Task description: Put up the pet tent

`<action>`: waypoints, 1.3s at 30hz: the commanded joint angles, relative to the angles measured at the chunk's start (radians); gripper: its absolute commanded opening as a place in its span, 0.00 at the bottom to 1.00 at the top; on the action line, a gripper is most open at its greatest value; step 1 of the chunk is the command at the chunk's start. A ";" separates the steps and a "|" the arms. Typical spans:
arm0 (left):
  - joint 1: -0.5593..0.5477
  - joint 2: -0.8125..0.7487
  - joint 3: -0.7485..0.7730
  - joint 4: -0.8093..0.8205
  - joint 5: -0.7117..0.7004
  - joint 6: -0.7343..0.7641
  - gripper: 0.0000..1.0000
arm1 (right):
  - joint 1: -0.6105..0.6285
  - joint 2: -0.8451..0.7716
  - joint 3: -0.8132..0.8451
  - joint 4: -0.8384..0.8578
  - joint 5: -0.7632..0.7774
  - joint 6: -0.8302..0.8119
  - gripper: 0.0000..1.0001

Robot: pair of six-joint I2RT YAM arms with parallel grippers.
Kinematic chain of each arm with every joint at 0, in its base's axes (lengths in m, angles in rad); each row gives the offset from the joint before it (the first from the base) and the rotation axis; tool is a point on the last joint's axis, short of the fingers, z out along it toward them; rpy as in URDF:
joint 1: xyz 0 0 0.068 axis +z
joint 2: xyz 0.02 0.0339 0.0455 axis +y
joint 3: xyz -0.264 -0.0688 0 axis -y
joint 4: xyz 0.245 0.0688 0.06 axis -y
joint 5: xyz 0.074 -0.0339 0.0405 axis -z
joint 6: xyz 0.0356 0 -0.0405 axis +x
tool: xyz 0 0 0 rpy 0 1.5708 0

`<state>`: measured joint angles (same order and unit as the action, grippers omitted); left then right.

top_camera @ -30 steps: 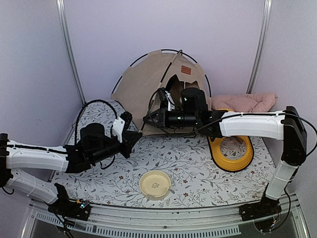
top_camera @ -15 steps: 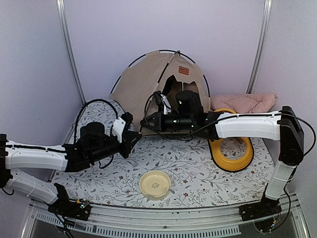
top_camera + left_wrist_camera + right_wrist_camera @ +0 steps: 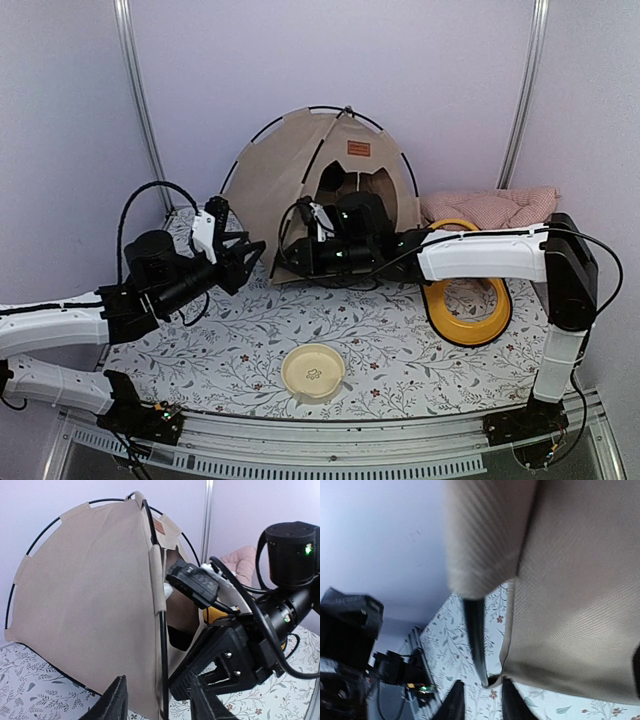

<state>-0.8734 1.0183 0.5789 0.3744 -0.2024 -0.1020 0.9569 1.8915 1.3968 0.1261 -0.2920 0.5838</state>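
Note:
The tan pet tent stands as a dome at the back of the table, with black poles, its arched doorway facing front and a brown label. My right gripper is at the tent's front left corner. In the right wrist view its fingers are close on the pole end and fabric corner. My left gripper is open and empty just left of that corner. In the left wrist view the front pole runs down between its fingers without touching them.
A yellow oval feeder tray lies at the right. A pink checked cushion sits behind it. A cream bowl stands at front centre on the floral mat. Walls and metal posts close off the back.
The tent has shifted left and stands fuller. My right gripper moved left with its corner. My left arm lifted and swung left, away from the tent's corner.

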 commanded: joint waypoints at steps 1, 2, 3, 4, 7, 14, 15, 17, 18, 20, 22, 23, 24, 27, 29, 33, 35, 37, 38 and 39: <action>0.044 -0.013 0.041 -0.053 -0.037 -0.059 0.47 | 0.022 0.013 0.048 -0.064 0.048 -0.049 0.41; 0.053 -0.007 0.058 -0.065 -0.036 -0.071 0.49 | 0.022 0.003 0.045 -0.067 0.054 -0.055 0.48; 0.061 0.002 0.074 -0.076 -0.031 -0.081 0.51 | 0.023 -0.012 0.039 -0.071 0.063 -0.058 0.55; 0.068 0.007 0.089 -0.090 -0.026 -0.088 0.53 | 0.025 -0.028 0.031 -0.074 0.075 -0.064 0.62; 0.082 0.036 0.136 -0.128 -0.021 -0.106 0.57 | 0.023 -0.080 0.011 -0.095 0.105 -0.088 0.75; 0.117 0.119 0.228 -0.226 -0.077 -0.141 0.59 | -0.012 -0.241 -0.072 -0.138 0.188 -0.133 0.98; 0.126 0.130 0.240 -0.238 -0.082 -0.147 0.59 | -0.028 -0.263 -0.085 -0.141 0.191 -0.135 1.00; 0.149 0.154 0.268 -0.261 -0.092 -0.166 0.57 | -0.066 -0.311 -0.120 -0.145 0.199 -0.138 0.99; 0.158 0.167 0.276 -0.269 -0.093 -0.174 0.57 | -0.073 -0.331 -0.130 -0.145 0.204 -0.141 0.99; 0.180 0.192 0.303 -0.287 -0.094 -0.183 0.56 | -0.098 -0.371 -0.152 -0.151 0.218 -0.150 0.99; 0.200 0.225 0.333 -0.312 -0.095 -0.182 0.56 | -0.125 -0.407 -0.172 -0.159 0.228 -0.161 0.99; 0.212 0.243 0.350 -0.323 -0.096 -0.181 0.56 | -0.137 -0.422 -0.178 -0.159 0.231 -0.167 0.99; 0.224 0.260 0.364 -0.331 -0.095 -0.178 0.56 | -0.149 -0.441 -0.179 -0.160 0.234 -0.174 0.99; 0.255 0.313 0.413 -0.339 -0.076 -0.153 0.48 | -0.194 -0.468 -0.213 -0.160 0.233 -0.183 0.99; 0.271 0.349 0.453 -0.348 -0.076 -0.123 0.40 | -0.222 -0.476 -0.218 -0.166 0.227 -0.188 0.99; 0.308 0.407 0.533 -0.414 -0.165 -0.076 0.10 | -0.265 -0.480 -0.221 -0.179 0.218 -0.192 0.99; 0.337 0.409 0.529 -0.406 -0.181 -0.058 0.01 | -0.284 -0.482 -0.226 -0.183 0.216 -0.196 0.99; 0.366 0.403 0.522 -0.398 -0.200 -0.047 0.00 | -0.309 -0.480 -0.230 -0.188 0.209 -0.197 0.99; 0.379 0.400 0.519 -0.394 -0.213 -0.041 0.00 | -0.318 -0.478 -0.232 -0.188 0.204 -0.197 0.99; 0.390 0.396 0.515 -0.391 -0.230 -0.036 0.00 | -0.327 -0.478 -0.235 -0.188 0.199 -0.197 0.99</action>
<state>-0.5442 1.4220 1.0882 -0.0025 -0.3389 -0.1638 0.6670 1.4349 1.1786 -0.0471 -0.0818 0.4019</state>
